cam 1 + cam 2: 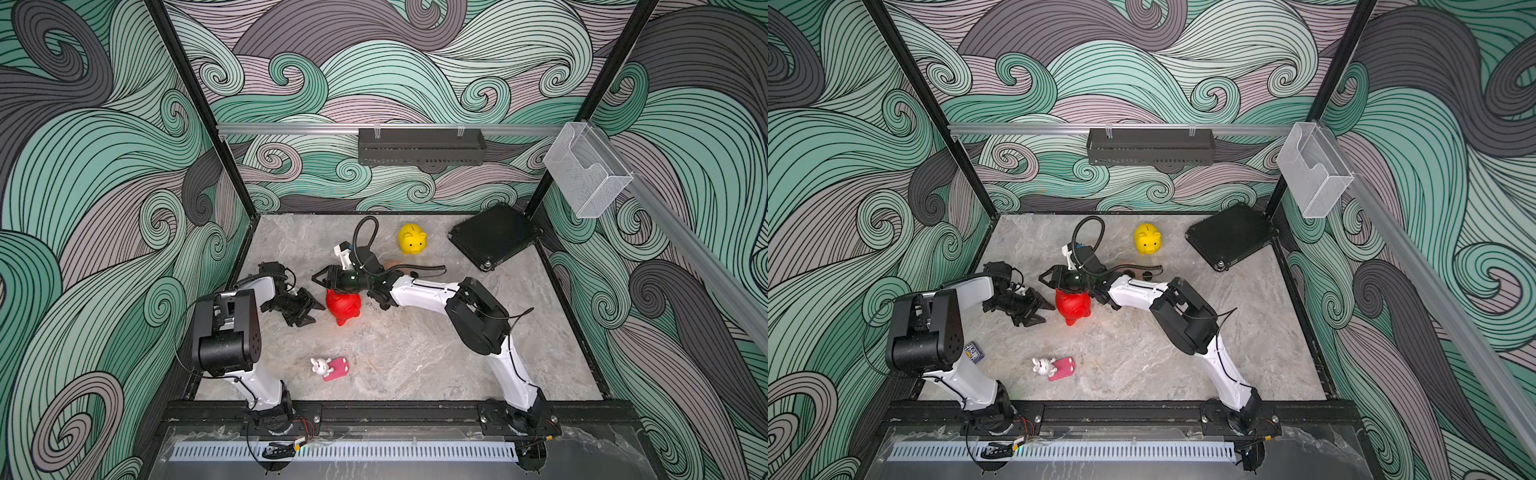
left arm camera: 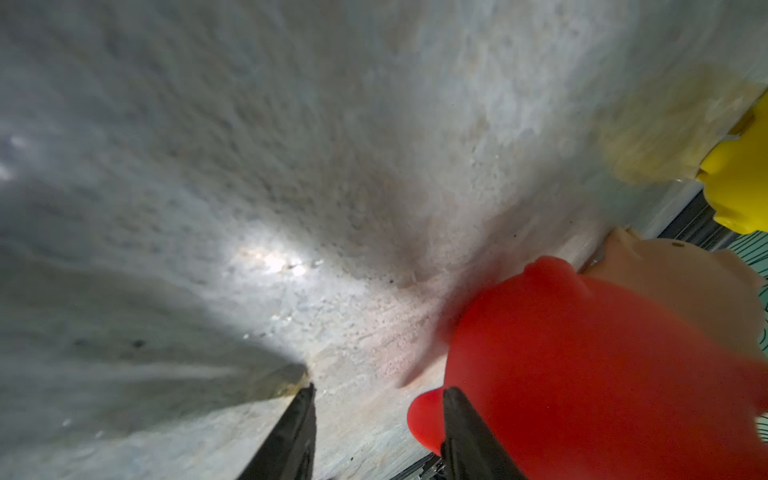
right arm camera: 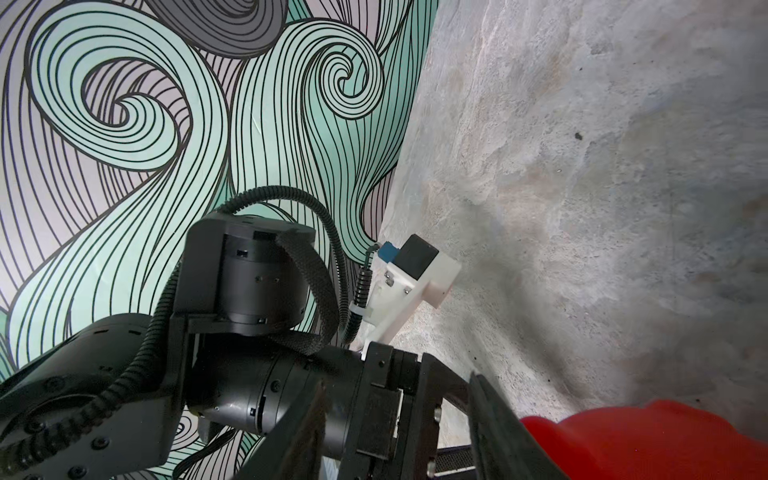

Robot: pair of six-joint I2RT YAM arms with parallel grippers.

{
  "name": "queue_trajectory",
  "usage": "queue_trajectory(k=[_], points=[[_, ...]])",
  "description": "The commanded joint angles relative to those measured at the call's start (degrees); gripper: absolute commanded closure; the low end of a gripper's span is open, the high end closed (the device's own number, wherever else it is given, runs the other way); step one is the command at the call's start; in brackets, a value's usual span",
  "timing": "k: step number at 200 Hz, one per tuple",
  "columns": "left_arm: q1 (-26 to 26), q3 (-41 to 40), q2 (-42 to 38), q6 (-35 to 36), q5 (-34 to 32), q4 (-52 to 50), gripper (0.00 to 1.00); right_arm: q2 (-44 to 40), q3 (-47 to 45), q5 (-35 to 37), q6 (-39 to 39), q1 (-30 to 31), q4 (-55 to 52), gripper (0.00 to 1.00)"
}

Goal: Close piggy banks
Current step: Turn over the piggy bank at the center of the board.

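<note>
Top views both show the left gripper (image 1: 318, 315) low over the table (image 1: 415, 353), just beside the red pig (image 1: 344, 305) on the left arm's side. Its jaws stand partly apart, and in the left wrist view we see mostly bare table between them, with a red lobe of the pig jutting in at one side, so it holds nothing. One fingertip (image 2: 453, 399) sits in front of a red lobe of the pig; we cannot tell whether it touches.

The right gripper (image 1: 324, 281) hangs over the red pig's far part, reaching in from the right. In the right wrist view its jaws are parted about halfway with nothing gripped. The pig lies outside one finger (image 3: 498, 424), close against it, and we cannot tell if they touch.

Nearer the arm bases than the red pig, the white bunny (image 1: 320, 367) touches a pink piece (image 1: 337, 369). Just beyond the red pig, the peach pig (image 2: 681, 282) is mostly hidden under the right arm in the top views. The yellow pig (image 1: 412, 239) stands farther beyond and to the right, well apart. The black pad (image 1: 494, 237) lies farther right still. Belly holes are hidden from us.
</note>
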Motion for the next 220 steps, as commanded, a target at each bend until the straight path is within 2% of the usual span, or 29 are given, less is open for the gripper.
queue_trajectory(k=[1, 118, 192, 220], points=[[-0.27, 1.44, 0.02, -0.85, -1.59, 0.24, 0.50, 0.89, 1.63, -0.99, -0.23, -0.35, -3.75, 0.44], [0.28, 0.89, -1.49, -0.46, -3.08, -1.08, 0.50, -1.04, 2.99, -0.68, 0.41, 1.27, -6.87, 0.44], [1.74, 1.70, -2.23, 0.25, -3.01, -2.98, 0.49, -2.20, 9.96, -0.82, -5.54, 1.85, -15.62, 0.42], [2.50, 2.77, -3.36, -0.13, -3.14, -3.71, 0.49, -4.65, 13.29, 0.21, -10.84, 1.61, -24.07, 0.41]])
